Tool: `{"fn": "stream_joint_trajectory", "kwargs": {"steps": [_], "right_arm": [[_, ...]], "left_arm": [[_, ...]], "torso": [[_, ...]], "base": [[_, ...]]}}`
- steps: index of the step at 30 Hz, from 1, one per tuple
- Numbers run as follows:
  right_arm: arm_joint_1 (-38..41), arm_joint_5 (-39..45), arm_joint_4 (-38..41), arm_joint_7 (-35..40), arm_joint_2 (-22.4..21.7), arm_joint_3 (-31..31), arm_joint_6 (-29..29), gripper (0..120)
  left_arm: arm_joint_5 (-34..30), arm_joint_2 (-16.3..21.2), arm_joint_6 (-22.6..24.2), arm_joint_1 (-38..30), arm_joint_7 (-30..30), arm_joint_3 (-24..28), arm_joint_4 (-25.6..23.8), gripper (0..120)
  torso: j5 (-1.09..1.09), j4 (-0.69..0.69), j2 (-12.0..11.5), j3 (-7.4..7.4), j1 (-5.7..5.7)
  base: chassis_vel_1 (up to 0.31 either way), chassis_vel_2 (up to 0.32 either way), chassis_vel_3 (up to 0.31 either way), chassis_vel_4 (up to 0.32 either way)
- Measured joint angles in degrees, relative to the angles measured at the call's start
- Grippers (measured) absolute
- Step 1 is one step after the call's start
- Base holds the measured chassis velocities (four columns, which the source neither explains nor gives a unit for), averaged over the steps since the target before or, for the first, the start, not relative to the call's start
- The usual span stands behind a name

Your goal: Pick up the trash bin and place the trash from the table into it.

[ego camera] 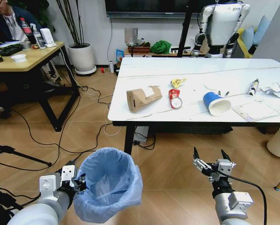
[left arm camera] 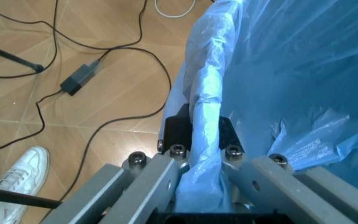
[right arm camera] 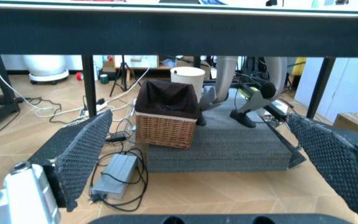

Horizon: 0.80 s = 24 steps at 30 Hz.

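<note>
Your left gripper (ego camera: 79,182) pinches the crinkly-bagged round trash bin (ego camera: 108,183) rim; your right gripper (ego camera: 211,161) gapes wide, empty, near the marble-look table (ego camera: 196,70).

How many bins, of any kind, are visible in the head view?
2. The trash bin with the blue bag is held at its rim by the left gripper, low centre-left. A cream bin stands on the floor by the table's right end.
</note>
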Motion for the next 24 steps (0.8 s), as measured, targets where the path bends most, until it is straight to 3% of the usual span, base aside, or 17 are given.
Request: {"fn": "stream_joint_trajectory", "kwargs": {"steps": [24], "right_arm": [[-0.54, -0.18, 0.26, -0.1, 0.0, -0.21, -0.02, 100]], "left_arm": [[-0.09, 0.1, 0.0, 0.26, 0.13, -0.46, 0.0, 0]], "torso": [[0.0, 0.0, 6.12, 3.5, 2.61]], "base": [[0.0, 0.0, 0.0, 0.0]]}}
